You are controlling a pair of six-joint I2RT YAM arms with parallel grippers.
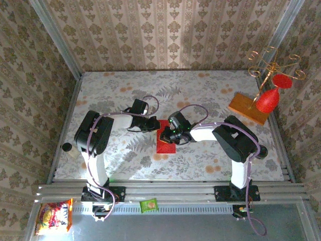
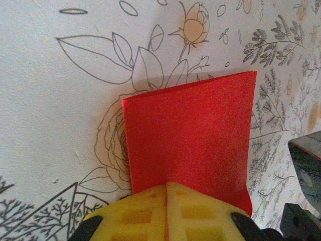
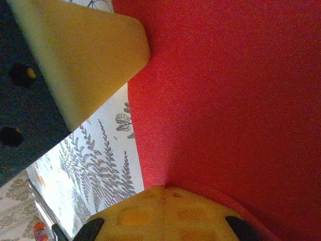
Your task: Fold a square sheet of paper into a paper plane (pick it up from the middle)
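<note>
Just left of centre in the overhead view, the left gripper (image 1: 155,127) has its yellow fingers pressed together on an edge of the square sheet of paper (image 1: 165,145). The sheet sits at mid-frame on the floral table (image 1: 210,160). Immediately to its right, the right gripper (image 1: 167,135) pinches the same red sheet.

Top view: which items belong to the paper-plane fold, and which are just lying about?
In the job:
- red square sheet of paper, already folded
- left gripper, shut on it
- right gripper, shut on it

Lying about:
- wooden board
- red goblet ornament
- gold wire stand
- snack bag
- green packet
- small black object
</note>
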